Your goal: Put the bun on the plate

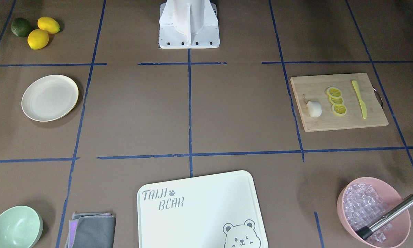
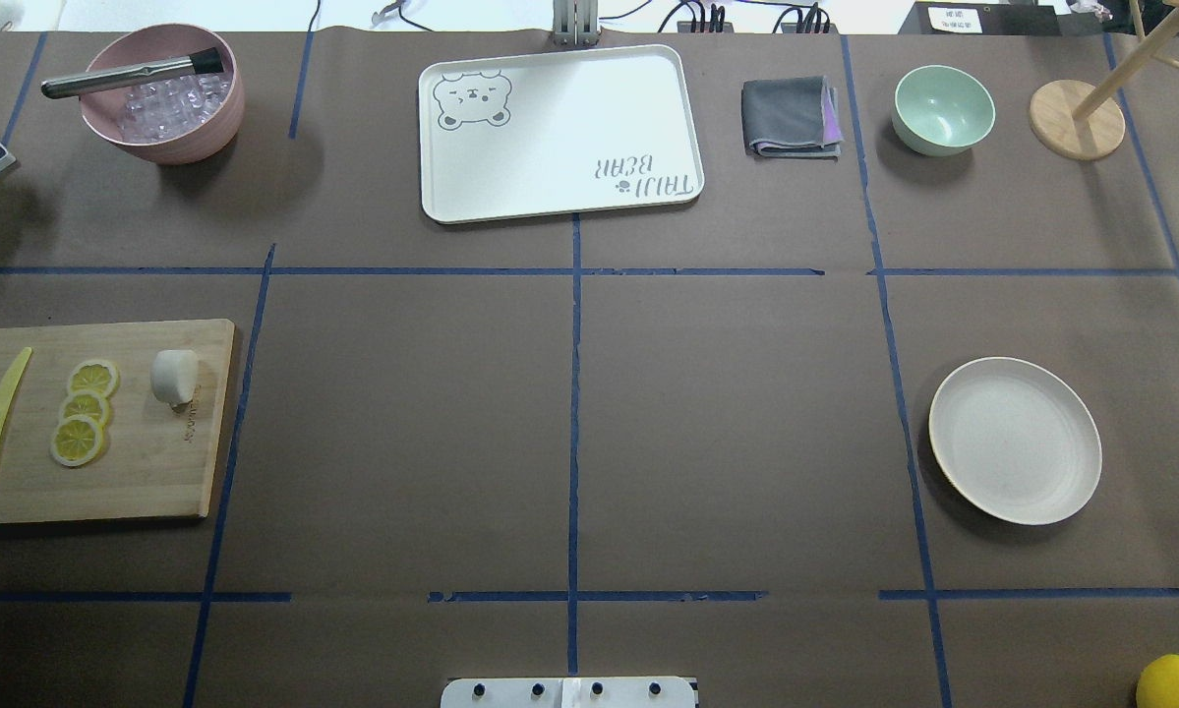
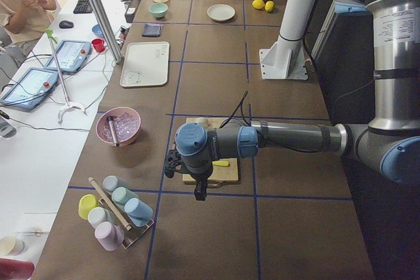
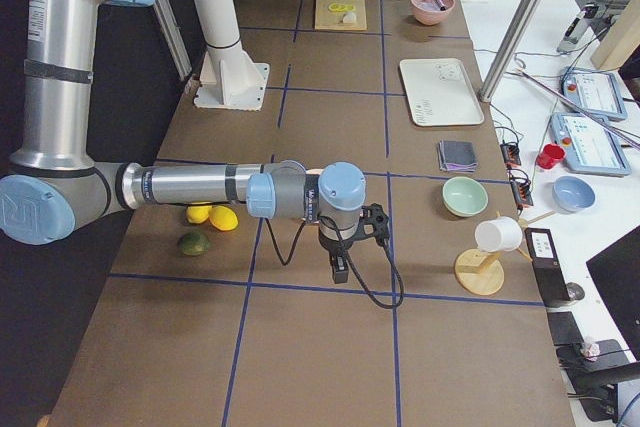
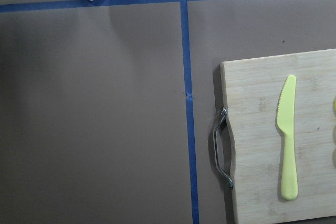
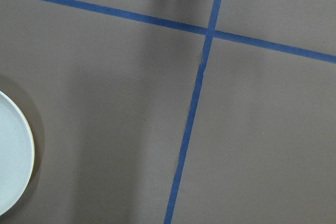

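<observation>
Bun (image 2: 174, 377) sits on wooden cutting board (image 2: 156, 472), at the board end farthest from left gripper (image 3: 199, 190). Three lemon slices (image 2: 84, 408) and yellow knife (image 5: 286, 135) lie between bun and that gripper. Left gripper hangs above the table (image 2: 727, 413) near the board's handle end, pointing down. It shows only from the side, so cannot tell whether its fingers are apart or together. Plate (image 2: 1015, 440) lies near right gripper (image 4: 340, 269), with its rim at the left edge of the right wrist view. Right gripper also points down above the table, finger state likewise not discernible. Bun and plate are well apart, at opposite ends of the table; neither gripper touches the bun.
</observation>
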